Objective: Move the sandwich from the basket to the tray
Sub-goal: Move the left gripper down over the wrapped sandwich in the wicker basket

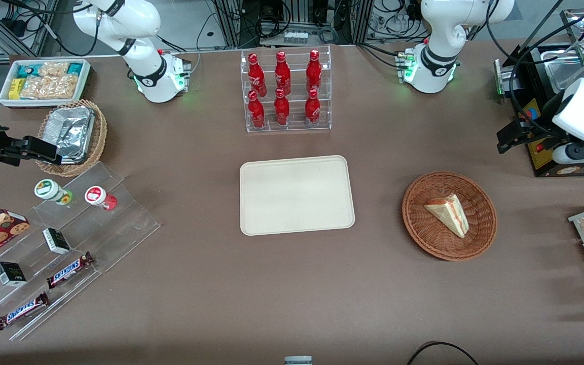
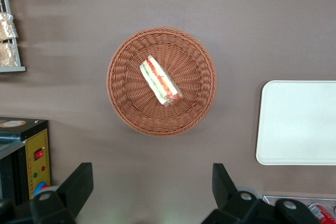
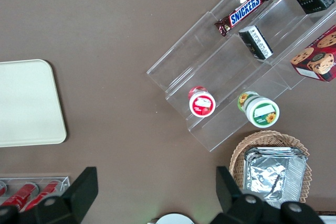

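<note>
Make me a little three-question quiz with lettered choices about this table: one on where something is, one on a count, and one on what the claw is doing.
1. Where is the sandwich?
A. In the reddish-brown basket
B. On the cream tray
C. On the bare table

2. How many red bottles stand in the clear rack?
A. Four
B. Six
C. Eight

3. What state is the working arm's claw in?
A. Shut on the sandwich
B. Open, holding nothing
C. Shut on the basket rim

Answers:
1. A, the wedge lies inside the basket, while the tray holds nothing.
2. B, two rows of three.
3. B, the wrist view shows both fingers spread wide above the table beside the basket, with nothing between them.
</note>
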